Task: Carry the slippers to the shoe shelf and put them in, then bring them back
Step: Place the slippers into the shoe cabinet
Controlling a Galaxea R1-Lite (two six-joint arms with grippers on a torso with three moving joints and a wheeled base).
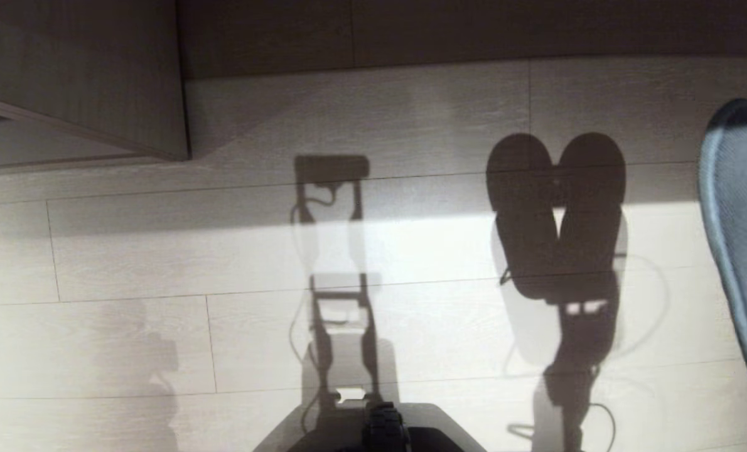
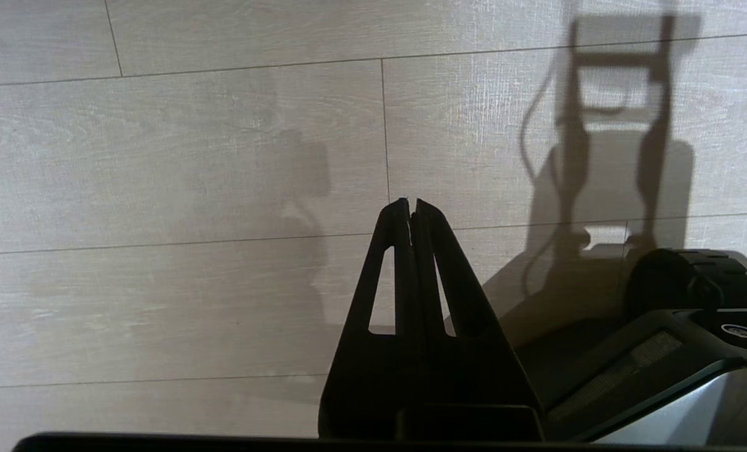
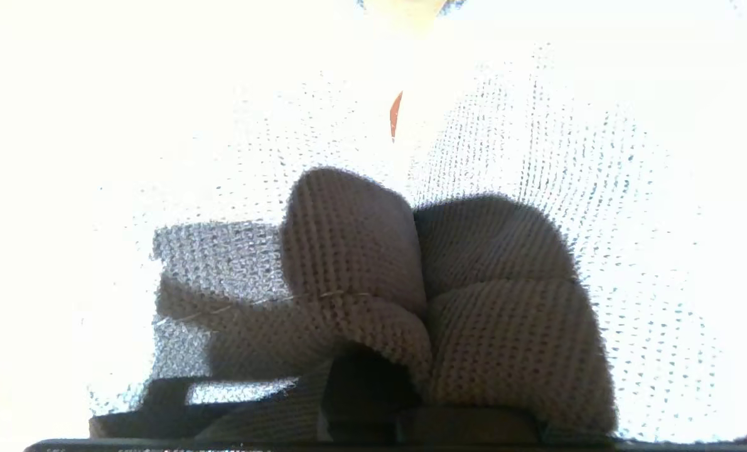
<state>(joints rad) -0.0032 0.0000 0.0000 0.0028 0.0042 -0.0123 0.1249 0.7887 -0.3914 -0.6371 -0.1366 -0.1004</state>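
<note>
The right gripper (image 3: 373,402) is clamped tight on the slippers (image 3: 424,295), pinching the two wide knitted straps together so both slides come along as one bundle. That looks like the reason for the grip: one arm can carry the pair. In the head view only a sliver of one slipper (image 1: 737,251) shows at the right edge, held up off the floor (image 1: 160,263), while the pair's shadow, two soles side by side with the arm's shadow beneath, falls on the sunlit boards. The left gripper (image 2: 411,210) hangs parked beside the robot's base (image 2: 662,358), its two fingers pressed together on nothing, pointing down at the planks. At the upper left stands the corner of a wood-grain cabinet (image 1: 97,69); whether that is the shoe shelf I cannot tell from here. My guess is the slippers are mid-carry, not yet set down anywhere.
</note>
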